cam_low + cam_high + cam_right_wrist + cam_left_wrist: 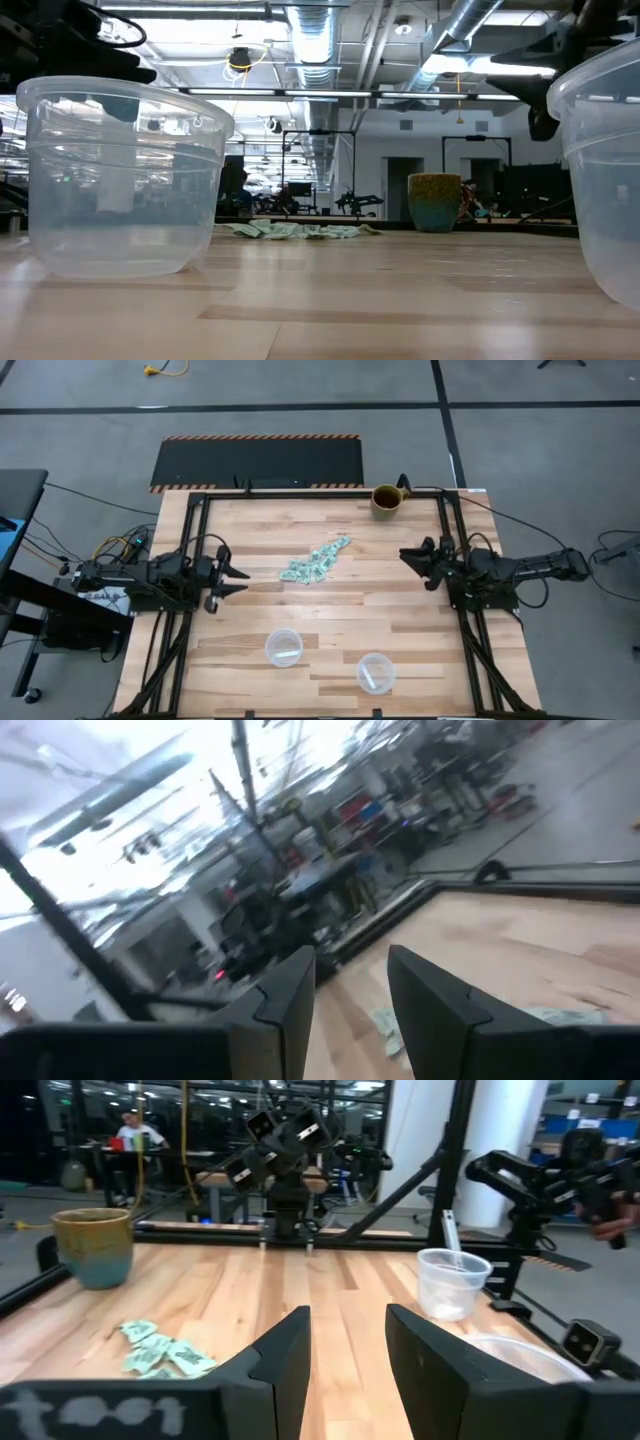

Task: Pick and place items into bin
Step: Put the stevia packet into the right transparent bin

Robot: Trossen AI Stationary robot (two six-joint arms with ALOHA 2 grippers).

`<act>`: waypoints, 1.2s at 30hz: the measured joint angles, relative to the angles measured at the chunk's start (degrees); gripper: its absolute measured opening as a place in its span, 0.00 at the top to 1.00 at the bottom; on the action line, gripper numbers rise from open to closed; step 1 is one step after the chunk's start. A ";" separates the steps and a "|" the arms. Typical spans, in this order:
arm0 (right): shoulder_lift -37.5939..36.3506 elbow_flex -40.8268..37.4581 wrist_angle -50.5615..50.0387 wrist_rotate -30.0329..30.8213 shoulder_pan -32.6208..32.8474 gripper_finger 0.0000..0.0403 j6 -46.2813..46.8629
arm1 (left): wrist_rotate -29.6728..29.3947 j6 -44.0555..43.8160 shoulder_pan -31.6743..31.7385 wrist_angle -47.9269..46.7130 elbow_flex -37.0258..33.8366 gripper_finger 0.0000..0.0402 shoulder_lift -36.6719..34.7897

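items | mid-table between left end effector and right end effector | both apart

Wood tbl, clear plastic cups, glossy mug

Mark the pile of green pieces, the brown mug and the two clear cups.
pile of green pieces (317, 562): high view, middle of the heap.
brown mug (386, 501): high view, its rim.
left clear cup (283, 648): high view, its rim.
right clear cup (376, 672): high view, its rim.
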 joint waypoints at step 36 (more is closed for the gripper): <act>75.21 81.23 -57.47 -22.02 -12.25 0.70 -36.77 | -5.28 0.56 0.02 2.09 -0.35 0.70 -0.02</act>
